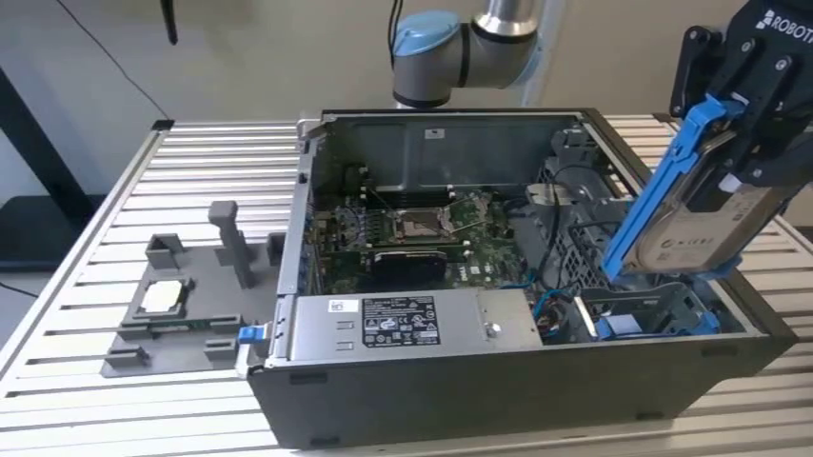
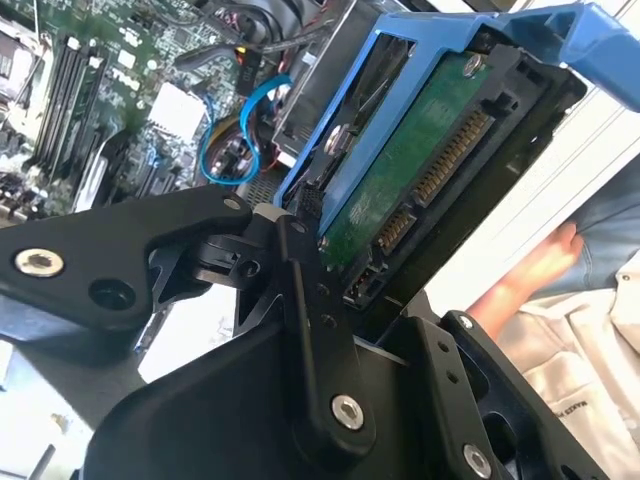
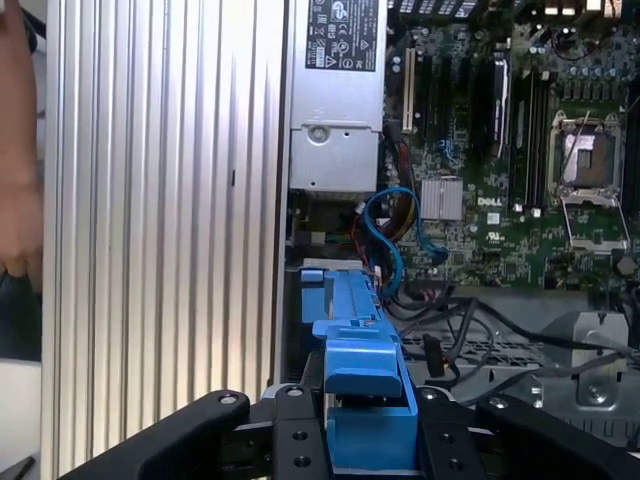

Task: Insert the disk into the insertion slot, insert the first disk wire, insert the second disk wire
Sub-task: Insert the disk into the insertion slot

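Note:
My gripper (image 1: 741, 157) is shut on the disk (image 1: 696, 227), a silver-grey drive in a blue carrier frame. I hold it tilted, low end down, over the right end of the open computer case in the exterior view. Its low end hangs just above the insertion slot (image 1: 650, 310), a dark cage with blue fittings. In the second wrist view the disk's green circuit board (image 2: 420, 170) and connectors face the camera between my fingers (image 2: 296, 262). The first wrist view looks along the blue carrier (image 3: 362, 365) clamped in the gripper (image 3: 365, 425). Looped blue wires (image 3: 385, 215) lie beside the cage.
The case holds a grey power-supply box (image 1: 394, 324) and a green motherboard (image 1: 420, 228). A grey fixture with upright posts (image 1: 190, 295) stands on the slatted table (image 1: 76, 381) at the exterior view's left. A person's hand (image 2: 530, 270) is past the table's edge, away from the case.

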Robot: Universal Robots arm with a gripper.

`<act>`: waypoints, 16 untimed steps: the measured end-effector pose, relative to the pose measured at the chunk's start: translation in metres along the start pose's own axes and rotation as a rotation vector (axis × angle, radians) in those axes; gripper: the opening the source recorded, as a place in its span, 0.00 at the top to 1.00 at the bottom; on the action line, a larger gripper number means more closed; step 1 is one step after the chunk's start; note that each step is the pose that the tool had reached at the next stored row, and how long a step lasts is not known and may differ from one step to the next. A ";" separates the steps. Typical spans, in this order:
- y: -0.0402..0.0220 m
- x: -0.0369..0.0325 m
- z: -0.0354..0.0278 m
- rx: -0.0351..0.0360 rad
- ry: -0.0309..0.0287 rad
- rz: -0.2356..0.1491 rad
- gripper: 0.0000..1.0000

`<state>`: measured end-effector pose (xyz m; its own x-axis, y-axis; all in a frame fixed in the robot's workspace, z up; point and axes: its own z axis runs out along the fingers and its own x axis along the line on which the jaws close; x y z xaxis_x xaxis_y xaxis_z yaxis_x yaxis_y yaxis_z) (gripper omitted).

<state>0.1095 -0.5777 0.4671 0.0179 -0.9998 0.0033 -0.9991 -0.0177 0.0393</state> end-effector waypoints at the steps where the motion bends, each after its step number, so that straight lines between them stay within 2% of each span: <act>1: -0.0001 0.0006 0.0004 0.0000 0.0001 -0.002 0.67; 16: -0.0047 0.0064 0.0092 0.0001 0.0010 -0.018 0.67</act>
<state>0.1139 -0.5840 0.4578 0.0364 -0.9993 0.0035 -0.9986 -0.0362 0.0393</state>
